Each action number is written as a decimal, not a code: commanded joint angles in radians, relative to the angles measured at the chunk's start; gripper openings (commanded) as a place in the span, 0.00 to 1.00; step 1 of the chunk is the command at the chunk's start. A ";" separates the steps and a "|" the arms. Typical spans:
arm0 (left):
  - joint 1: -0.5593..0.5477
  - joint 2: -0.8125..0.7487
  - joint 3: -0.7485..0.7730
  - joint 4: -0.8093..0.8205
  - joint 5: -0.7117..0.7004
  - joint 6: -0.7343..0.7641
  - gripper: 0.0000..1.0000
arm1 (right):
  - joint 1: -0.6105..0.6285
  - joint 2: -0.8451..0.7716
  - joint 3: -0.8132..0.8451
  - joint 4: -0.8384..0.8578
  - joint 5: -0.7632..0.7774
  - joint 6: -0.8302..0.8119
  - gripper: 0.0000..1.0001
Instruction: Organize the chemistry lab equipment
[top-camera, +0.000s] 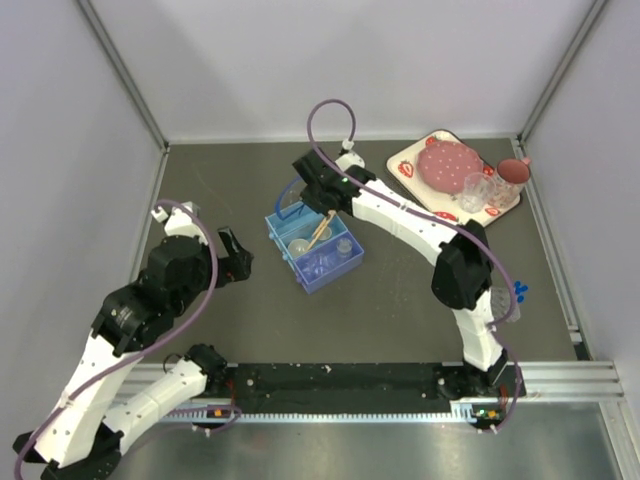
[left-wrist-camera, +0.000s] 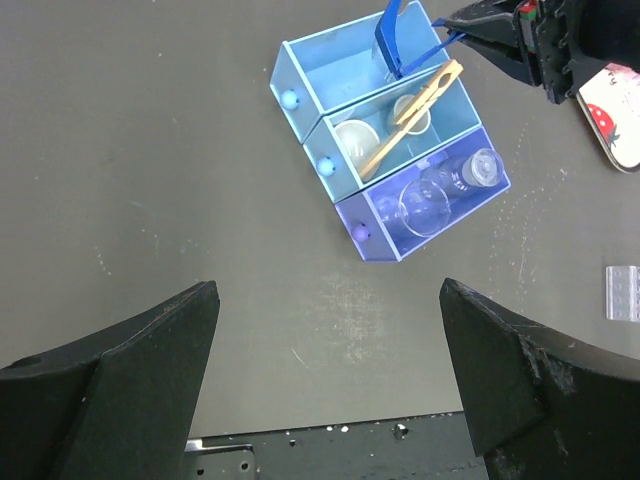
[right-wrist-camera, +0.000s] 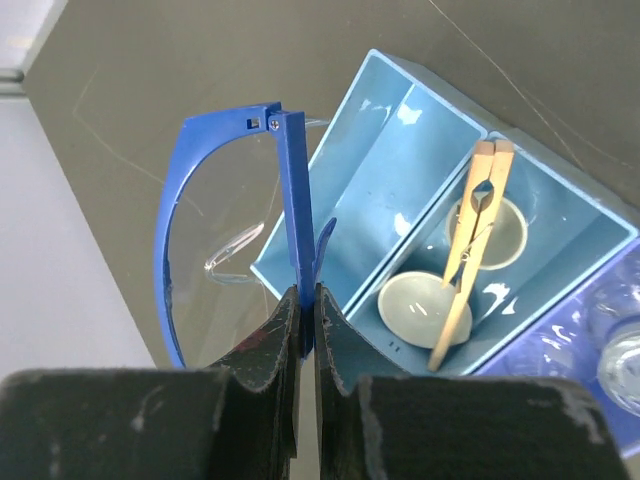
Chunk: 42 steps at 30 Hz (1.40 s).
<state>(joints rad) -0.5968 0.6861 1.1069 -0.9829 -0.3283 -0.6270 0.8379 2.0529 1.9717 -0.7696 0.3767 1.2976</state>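
Dark grey worktop (top-camera: 400, 330), pale walls on three sides, and near the middle a blue three-compartment organiser (left-wrist-camera: 303, 118) that already carries some of the lab kit. Wooden tongs (right-wrist-camera: 470, 250) lie across two small round dishes (right-wrist-camera: 420, 305) in its middle compartment, and clear glassware (left-wrist-camera: 425, 200) fills the purple end one.

By the look of it, the step in hand is stowing a pair of blue-framed safety glasses (right-wrist-camera: 293, 220). The right claw (right-wrist-camera: 305, 310) is pinched tight on one temple arm and holds the glasses up beside the bare end compartment (right-wrist-camera: 380, 150). The lens hangs out over the organiser's outer wall. I can't tell whether any part of the frame touches the box. I'd say the next move calls for swinging the lens inward over that compartment, lowering, then letting go.

Over on the other side, the left claw (left-wrist-camera: 328, 290) hovers above bare worktop, well apart from the organiser, its jaws spread wide and holding nothing.

A clear well rack (left-wrist-camera: 622, 292) and small blue pieces (top-camera: 520, 290) lie loose near the right edge, not yet put away.
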 joint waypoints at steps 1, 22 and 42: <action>0.003 -0.045 0.022 -0.040 -0.043 -0.011 0.98 | 0.030 0.053 0.062 0.024 0.087 0.132 0.00; 0.003 -0.076 0.002 -0.079 -0.021 0.036 0.98 | 0.056 0.150 0.073 0.021 0.125 0.267 0.00; 0.003 -0.053 -0.019 -0.051 -0.015 0.049 0.98 | 0.036 0.170 0.016 0.020 0.102 0.298 0.00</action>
<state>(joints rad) -0.5968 0.6201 1.0897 -1.0729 -0.3386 -0.5941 0.8810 2.2044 1.9827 -0.7712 0.4686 1.5757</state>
